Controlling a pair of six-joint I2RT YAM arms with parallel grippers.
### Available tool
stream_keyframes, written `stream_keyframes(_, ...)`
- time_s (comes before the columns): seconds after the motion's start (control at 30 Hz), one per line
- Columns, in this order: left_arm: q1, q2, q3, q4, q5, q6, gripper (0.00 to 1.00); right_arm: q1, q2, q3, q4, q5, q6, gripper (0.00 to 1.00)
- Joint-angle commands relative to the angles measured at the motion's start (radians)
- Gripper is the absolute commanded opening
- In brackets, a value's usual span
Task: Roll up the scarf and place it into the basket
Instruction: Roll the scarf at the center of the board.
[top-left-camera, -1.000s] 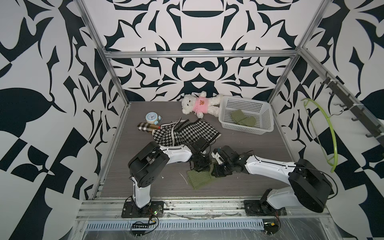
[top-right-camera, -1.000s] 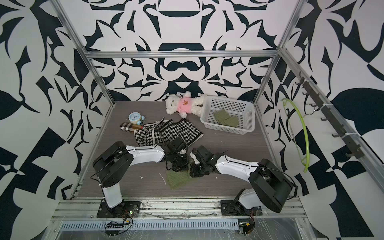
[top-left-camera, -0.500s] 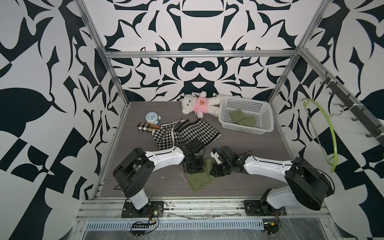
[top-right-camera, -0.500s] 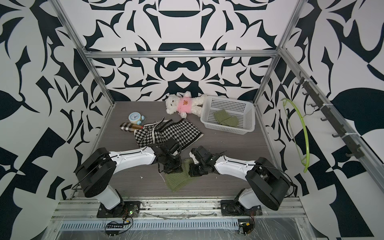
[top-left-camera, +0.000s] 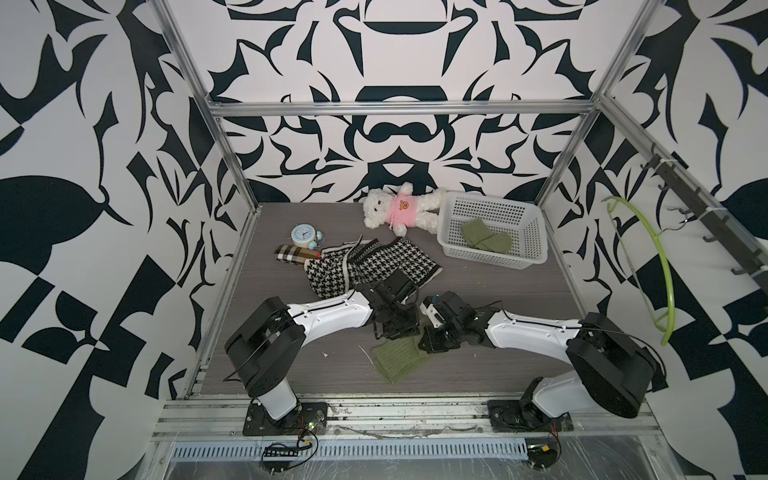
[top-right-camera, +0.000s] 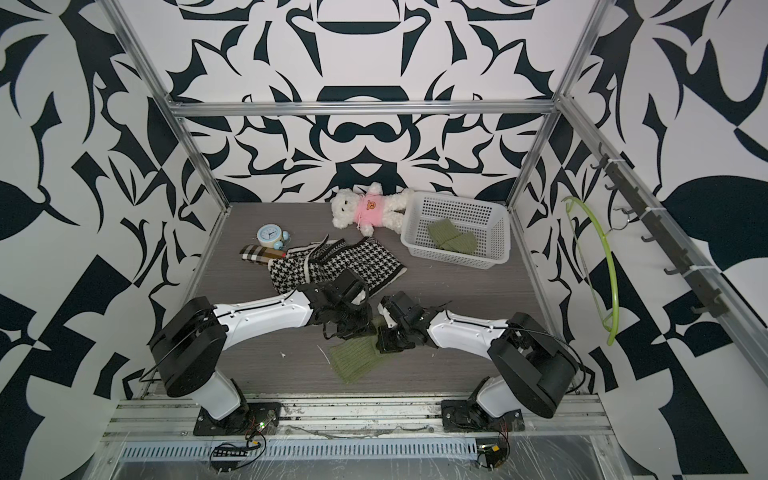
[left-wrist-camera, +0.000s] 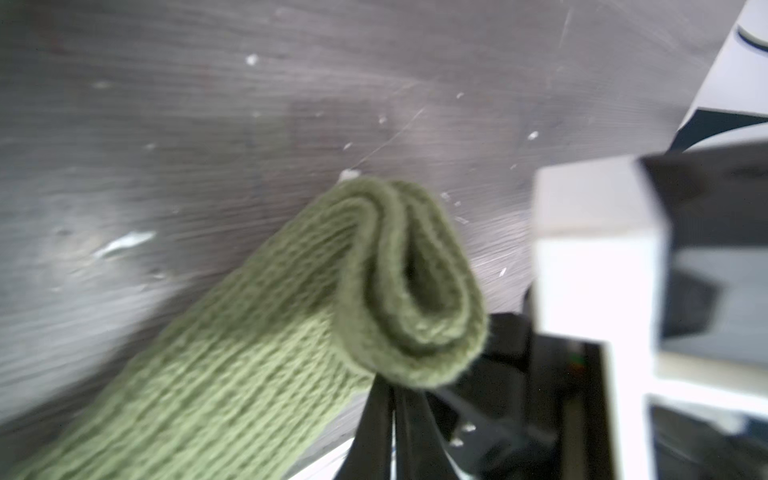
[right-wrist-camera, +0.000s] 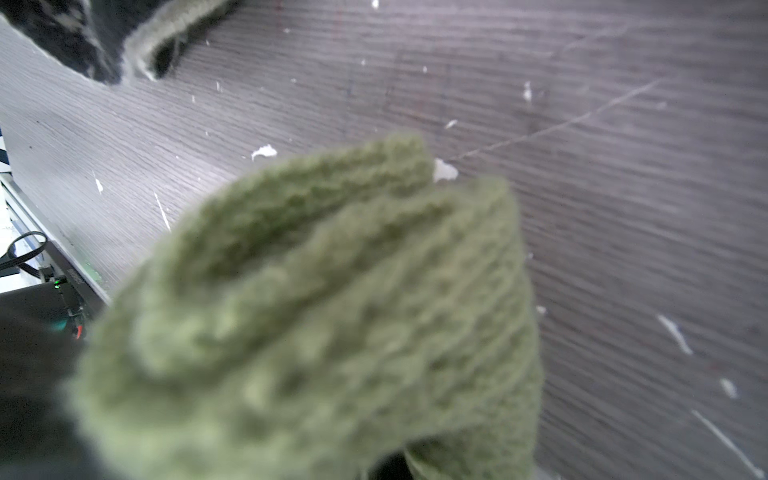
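Spanning the enclosure floor, the grey wood-grain table (top-left-camera: 498, 299) carries everything. My two arms lie low across its front half, wrists meeting near the middle.

One basket (top-left-camera: 490, 210), the only container, sits at the far right, just beside the bear's legs. Inside it lies a green knit bundle (top-left-camera: 484, 237) that reads as two lumps side by side; I cannot tell whether that is one piece or two.

One black-and-white houndstooth scarf (top-left-camera: 374, 266) is spread mid-table, its near edge partly hidden behind my left wrist. One green scarf (top-left-camera: 399, 359) lies on the table at front centre, well apart from the basket, its far edge raised between my grippers. One white teddy bear (top-left-camera: 401, 210) in a pink shirt lies along the back wall. One tan plaid bundle (top-left-camera: 293, 254) touches the houndstooth scarf's left end, and one pale blue alarm clock (top-left-camera: 302, 236) stands just behind it.

My left gripper (top-left-camera: 397, 328) is closed to a pinch on the green scarf's looped end, which in the left wrist view sits right at the closed fingers (left-wrist-camera: 382, 432). My right gripper (top-left-camera: 432, 341) is fully closed on the scarf's right corner. Its fingertips are hidden by fabric bunched close before its camera.
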Motion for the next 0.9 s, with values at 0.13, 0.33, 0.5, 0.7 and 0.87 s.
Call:
stream_keyframes(0.13, -0.011, 0.058, 0.059, 0.027, 0.020, 0.019, 0.07, 0.004, 0.032, 0.002, -0.040, 0.047, -0.008, 0.00)
stream_keyframes(0.33, -0.008, 0.120, 0.043, -0.012, 0.013, 0.004, 0.04, 0.004, 0.020, 0.010, -0.063, 0.055, -0.010, 0.00)
stream_keyframes(0.5, 0.000, 0.091, -0.037, -0.020, -0.004, -0.015, 0.04, -0.008, -0.036, 0.031, -0.141, 0.083, -0.035, 0.04)
stream_keyframes(0.7, 0.000, 0.042, -0.100, -0.031, -0.032, -0.027, 0.04, -0.084, -0.113, 0.021, -0.215, 0.099, -0.057, 0.48)
stream_keyframes(0.87, -0.002, 0.035, -0.126, -0.014, -0.037, -0.035, 0.03, -0.149, -0.128, 0.044, -0.270, 0.087, -0.129, 0.51)
